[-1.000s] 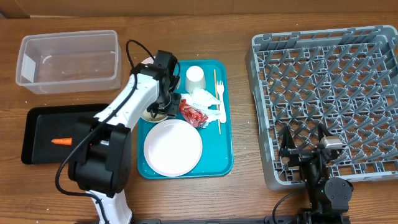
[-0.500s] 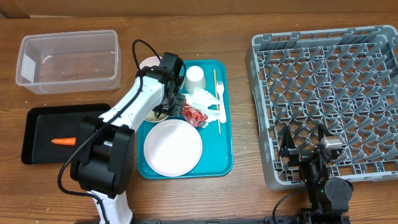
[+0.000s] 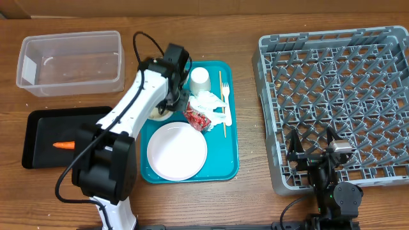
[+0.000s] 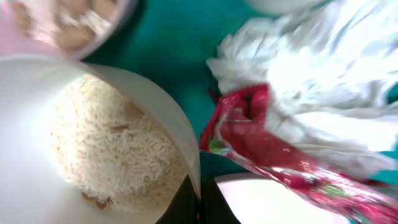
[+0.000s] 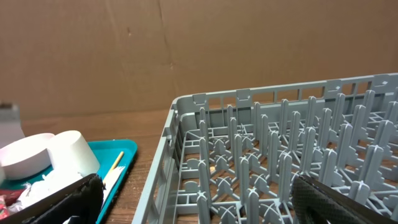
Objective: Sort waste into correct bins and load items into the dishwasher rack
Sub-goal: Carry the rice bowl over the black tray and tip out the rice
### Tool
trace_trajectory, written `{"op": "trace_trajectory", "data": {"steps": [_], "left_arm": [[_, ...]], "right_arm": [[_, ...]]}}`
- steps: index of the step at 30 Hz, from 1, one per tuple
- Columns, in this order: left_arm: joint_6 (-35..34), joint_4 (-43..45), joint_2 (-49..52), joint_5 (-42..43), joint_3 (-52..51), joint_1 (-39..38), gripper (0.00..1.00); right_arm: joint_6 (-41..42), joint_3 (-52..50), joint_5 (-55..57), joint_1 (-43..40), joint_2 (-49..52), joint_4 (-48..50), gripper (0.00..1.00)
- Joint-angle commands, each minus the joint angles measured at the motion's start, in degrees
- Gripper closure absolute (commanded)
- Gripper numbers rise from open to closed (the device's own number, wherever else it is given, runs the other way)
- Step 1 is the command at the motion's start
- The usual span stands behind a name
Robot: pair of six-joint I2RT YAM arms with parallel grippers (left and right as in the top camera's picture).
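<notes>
My left gripper (image 3: 170, 106) is shut on the right rim of a small white bowl of rice scraps (image 3: 157, 114) at the teal tray's left edge. The left wrist view shows the black fingertips (image 4: 186, 202) pinching that rim, the rice (image 4: 112, 143) just left of them. A red wrapper (image 3: 199, 117) and crumpled napkins (image 3: 211, 102) lie right of the bowl, a cup (image 3: 200, 79) behind them, and the large plate (image 3: 177, 151) in front. The carrot (image 3: 63, 145) lies in the black tray (image 3: 38, 128). My right gripper (image 3: 317, 150) stands open over the dishwasher rack's (image 3: 339, 96) near edge.
The clear tub (image 3: 70, 62) stands at the far left. A white fork (image 3: 226, 96) and a wooden stick (image 3: 223, 112) lie on the teal tray (image 3: 229, 163). A second bowl with food (image 4: 68, 25) sits just beyond the rice bowl, mostly hidden under the arm overhead.
The left gripper has closed onto the rice bowl's rim and the left arm has shifted slightly toward the far side. The right arm has not moved.
</notes>
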Motion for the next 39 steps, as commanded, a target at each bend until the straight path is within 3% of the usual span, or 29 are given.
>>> {"op": "trace_trajectory", "data": {"steps": [1, 9, 18, 27, 33, 39], "left_arm": [[-4.7, -4.2, -1.5, 0.7, 9.7, 0.1, 0.96], [-14.9, -12.3, -12.1, 0.9, 15.8, 2.4, 0.96], [-17.5, -21.8, -19.5, 9.2, 15.0, 21.4, 0.96], [-8.2, -19.7, -19.5, 29.4, 4.7, 42.3, 0.96], [-2.8, -9.9, -19.5, 43.5, -11.1, 55.1, 0.96], [1.5, -2.3, -19.5, 53.5, -19.6, 63.3, 0.96]], "right_arm": [[0.2, -0.6, 0.3, -0.1, -0.3, 0.2, 0.00], [0.2, -0.6, 0.3, -0.1, -0.3, 0.2, 0.00], [0.2, -0.6, 0.3, -0.1, -0.3, 0.2, 0.00], [0.2, -0.6, 0.3, -0.1, -0.3, 0.2, 0.00], [0.2, -0.6, 0.3, -0.1, -0.3, 0.2, 0.00], [0.2, -0.6, 0.3, -0.1, -0.3, 0.2, 0.00]]}}
